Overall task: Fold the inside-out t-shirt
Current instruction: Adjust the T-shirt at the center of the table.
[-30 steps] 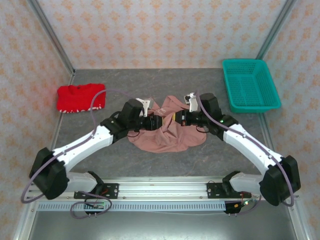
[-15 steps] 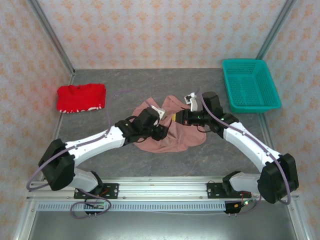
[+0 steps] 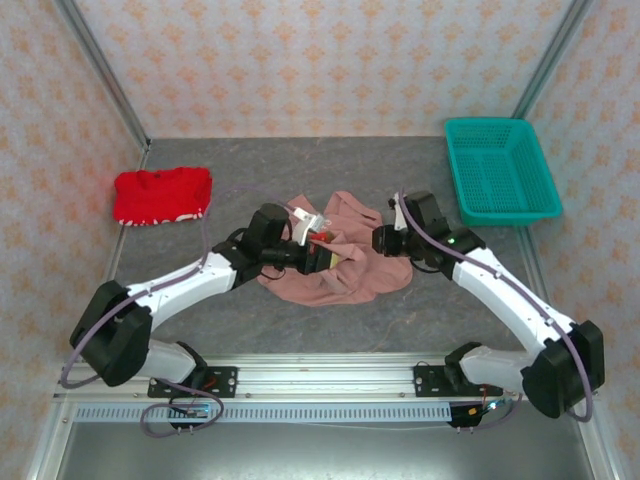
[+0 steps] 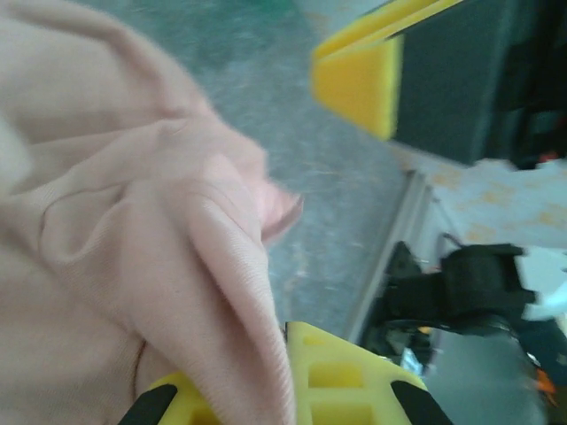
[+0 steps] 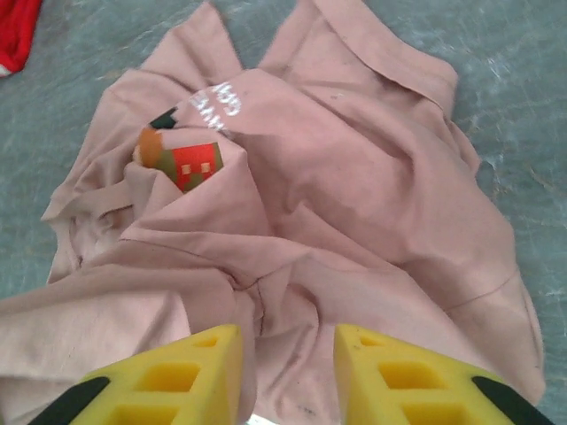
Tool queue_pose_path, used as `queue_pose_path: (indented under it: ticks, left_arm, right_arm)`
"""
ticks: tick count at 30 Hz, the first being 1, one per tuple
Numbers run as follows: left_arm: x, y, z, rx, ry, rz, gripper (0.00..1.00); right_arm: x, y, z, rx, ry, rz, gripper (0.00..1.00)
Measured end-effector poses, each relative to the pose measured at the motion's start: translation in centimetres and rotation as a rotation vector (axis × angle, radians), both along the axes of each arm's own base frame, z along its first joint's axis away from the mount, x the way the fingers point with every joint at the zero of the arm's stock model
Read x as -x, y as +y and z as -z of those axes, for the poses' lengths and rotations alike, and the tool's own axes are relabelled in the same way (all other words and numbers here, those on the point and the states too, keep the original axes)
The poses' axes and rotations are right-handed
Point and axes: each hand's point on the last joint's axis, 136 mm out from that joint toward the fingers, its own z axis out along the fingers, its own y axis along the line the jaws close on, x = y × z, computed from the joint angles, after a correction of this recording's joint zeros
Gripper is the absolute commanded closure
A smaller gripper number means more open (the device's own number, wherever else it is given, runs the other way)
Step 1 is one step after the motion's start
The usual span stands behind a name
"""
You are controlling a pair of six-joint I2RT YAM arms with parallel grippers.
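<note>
Counted 1 pink t-shirt, crumpled in the middle of the table between 2 grippers. The left gripper was clamped on a fold of it. The right gripper hung over the shirt, fingers apart, gripping nothing. 1 red garment lay far left, 1 teal basket far right, both well apart from the shirt.
</note>
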Motion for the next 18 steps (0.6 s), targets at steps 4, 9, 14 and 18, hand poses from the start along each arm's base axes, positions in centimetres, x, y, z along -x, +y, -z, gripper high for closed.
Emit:
queue_pose_path:
  ticks: [4, 9, 14, 18]
  left_arm:
    - [0.4, -0.6, -2.4, 0.091, -0.021, 0.043, 1.00]
    - [0.3, -0.7, -3.3, 0.133, 0.003, 0.042, 1.00]
    - [-0.3, -0.5, -2.9, 0.112, 0.060, 0.002, 1.00]
    - [-0.9, 0.0, -2.5, 0.103, 0.110, -0.045, 1.00]
  right_arm:
    - [3.1, 1.8, -1.9, -0.054, -0.095, -0.159, 0.66]
    - [6.4, 4.2, -1.3, -0.199, -0.097, -0.333, 0.68]
    - [8.1, 5.3, 0.5, -0.253, -0.057, -0.417, 0.60]
    - [9.6, 6.3, 1.2, -0.208, -0.081, -0.471, 0.51]
